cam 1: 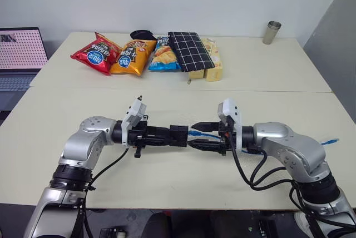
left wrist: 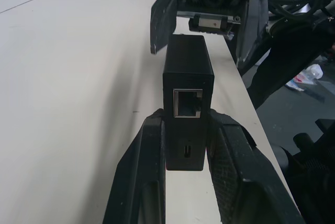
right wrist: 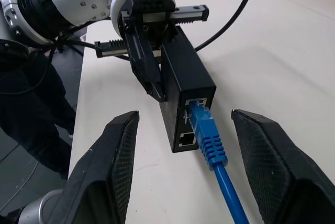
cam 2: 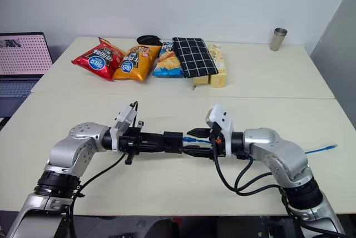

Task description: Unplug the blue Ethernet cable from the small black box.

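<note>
Two grips matter at this point and I have just one of them: my left gripper [right wrist: 152,72] is clenched on the small black box [right wrist: 186,85], its ribbed black fingers [left wrist: 144,177] pressed flat against the two side walls, holding it level above the table [cam 1: 167,177]. My right gripper [right wrist: 183,177] stands released, one textured pad [right wrist: 112,156] on each side of the blue Ethernet cable [right wrist: 212,140] with clear air between pads and cord. The cable is still seated: its plug sits in the upper port on the box face turned toward my right jaws, with an empty port just beneath it. So I judge I am at the approach for the pull, box secured, plug not yet gripped. Next I would ease the right jaws forward until the pads bracket the ribbed boot just behind the plug, close, and draw straight back along the port's line while the left holds firm; if the latch tab needs pressing, a plain pull may drag the box instead. The box is matte, hard-edged and rectangular, and another metal-rimmed socket shows on the face toward my left wrist. The cord looks thin, glossy and pliant, the boot moulded in soft ridges. Beyond my right arm, the cable's far end [cam 1: 332,141] trails off near the table's edge.
</note>
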`<state>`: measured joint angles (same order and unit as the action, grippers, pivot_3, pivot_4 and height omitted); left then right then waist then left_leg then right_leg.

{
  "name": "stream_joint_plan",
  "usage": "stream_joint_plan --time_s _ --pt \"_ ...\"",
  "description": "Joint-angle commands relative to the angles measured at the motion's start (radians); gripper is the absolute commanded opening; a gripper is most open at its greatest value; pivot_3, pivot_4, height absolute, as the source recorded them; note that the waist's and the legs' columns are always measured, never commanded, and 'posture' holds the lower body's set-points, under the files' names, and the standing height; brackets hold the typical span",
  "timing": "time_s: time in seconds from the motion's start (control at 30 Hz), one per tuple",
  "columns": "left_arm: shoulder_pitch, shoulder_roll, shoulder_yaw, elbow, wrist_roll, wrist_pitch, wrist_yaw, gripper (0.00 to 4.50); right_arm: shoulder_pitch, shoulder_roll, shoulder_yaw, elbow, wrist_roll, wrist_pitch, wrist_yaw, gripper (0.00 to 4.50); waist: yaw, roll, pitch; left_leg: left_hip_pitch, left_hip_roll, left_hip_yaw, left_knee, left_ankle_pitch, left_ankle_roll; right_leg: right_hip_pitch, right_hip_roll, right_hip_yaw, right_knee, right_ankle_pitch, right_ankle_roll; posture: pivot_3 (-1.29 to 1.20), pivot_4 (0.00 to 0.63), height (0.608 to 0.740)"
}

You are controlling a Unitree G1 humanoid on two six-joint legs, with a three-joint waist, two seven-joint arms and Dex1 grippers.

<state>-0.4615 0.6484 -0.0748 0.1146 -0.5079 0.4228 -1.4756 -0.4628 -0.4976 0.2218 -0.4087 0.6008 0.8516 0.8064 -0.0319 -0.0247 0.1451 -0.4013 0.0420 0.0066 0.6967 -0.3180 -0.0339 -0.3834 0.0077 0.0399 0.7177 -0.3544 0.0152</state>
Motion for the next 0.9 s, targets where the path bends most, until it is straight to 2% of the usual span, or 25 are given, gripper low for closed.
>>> stream_joint_plan --time_s 0.03,0.23,0.33,0.53,0.63,0.73,0.9 --pt "0.008 0.006 0.006 -0.034 -0.002 -0.022 -0.005 0.78 -0.027 0.005 -0.004 -0.004 -0.001 -0.012 0.005 2.98 0.000 0.000 0.000 0.000 0.000 0.000 0.000 0.000 0.000 0.000 0.000 0.000 0.000 0.000 0.000 0.00 0.150 0.740" --pt "0.011 0.008 0.005 -0.038 -0.001 -0.027 -0.004 0.78 -0.035 0.012 -0.008 0.008 0.018 0.001 0.013 2.98 0.000 0.000 0.000 0.000 0.000 0.000 0.000 0.000 0.000 0.000 0.000 0.000 0.000 0.000 0.000 0.00 0.150 0.740" --pt "0.012 0.006 0.006 -0.040 -0.001 -0.028 0.000 0.78 -0.038 0.005 0.003 0.016 0.007 -0.001 0.021 2.56 0.000 0.000 0.000 0.000 0.000 0.000 0.000 0.000 0.000 0.000 0.000 0.000 0.000 0.000 0.000 0.00 0.150 0.740" --pt "0.014 0.002 0.006 -0.058 -0.009 -0.018 0.009 0.78 -0.041 -0.014 0.021 0.024 -0.015 -0.015 0.040 1.04 0.000 0.000 0.000 0.000 0.000 0.000 0.000 0.000 0.000 0.000 0.000 0.000 0.000 0.000 0.000 0.00 0.150 0.740" --pt "0.019 0.005 0.004 -0.071 -0.013 -0.014 0.005 0.78 -0.044 -0.018 0.024 0.031 -0.023 -0.022 0.050 0.42 0.000 0.000 0.000 0.000 0.000 0.000 0.000 0.000 0.000 0.000 0.000 0.000 0.000 0.000 0.000 0.00 0.150 0.740" --pt "0.028 0.013 -0.005 -0.084 -0.008 -0.020 -0.009 0.78 -0.056 -0.022 0.019 0.042 -0.018 -0.018 0.072 0.02 0.000 0.000 0.000 0.000 0.000 0.000 0.000 0.000 0.000 0.000 0.000 0.000 0.000 0.000 0.000 0.00 0.150 0.740" --pt "0.038 0.024 -0.020 -0.095 0.009 -0.043 -0.024 0.78 -0.072 -0.036 0.014 0.052 -0.001 0.003 0.121 0.03 0.000 0.000 0.000 0.000 0.000 0.000 0.000 0.000 0.000 0.000 0.000 0.000 0.000 0.000 0.000 0.00 0.150 0.740"
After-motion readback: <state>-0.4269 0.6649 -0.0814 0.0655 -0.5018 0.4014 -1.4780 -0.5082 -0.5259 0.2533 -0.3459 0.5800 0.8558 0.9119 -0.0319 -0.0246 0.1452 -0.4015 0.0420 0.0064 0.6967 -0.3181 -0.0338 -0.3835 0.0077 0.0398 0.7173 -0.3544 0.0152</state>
